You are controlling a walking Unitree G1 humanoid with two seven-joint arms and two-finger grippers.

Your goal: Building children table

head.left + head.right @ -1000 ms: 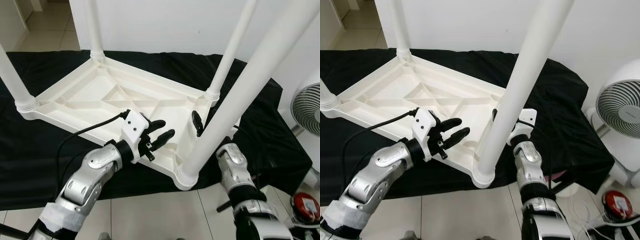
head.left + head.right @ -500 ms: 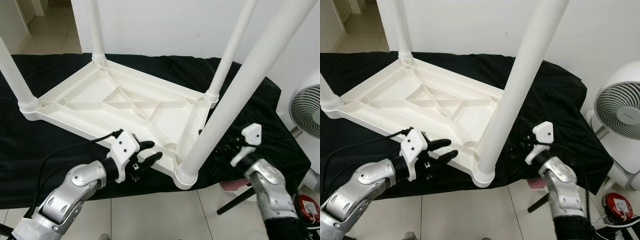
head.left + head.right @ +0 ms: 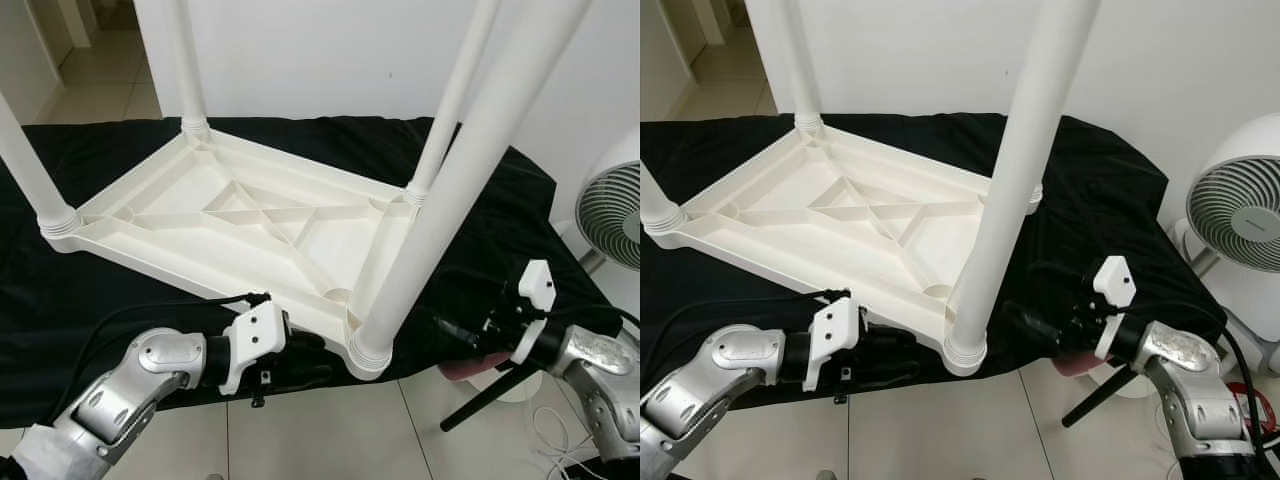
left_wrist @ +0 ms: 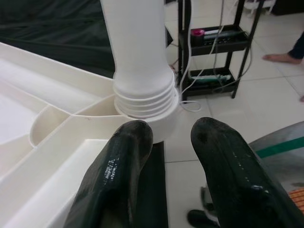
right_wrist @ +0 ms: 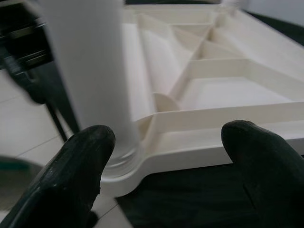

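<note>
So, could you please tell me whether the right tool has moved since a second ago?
Yes. The right tool has swung away from the tabletop rim, out past the near leg, and now hangs open beside the corner.

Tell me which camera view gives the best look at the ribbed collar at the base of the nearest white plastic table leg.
The left wrist view: the ribbed collar sits close and sharp beyond the left gripper, its rings distinct. The eye views show the collar small, at the tabletop's front corner. The right wrist view shows it blurred beside the right gripper.
</note>
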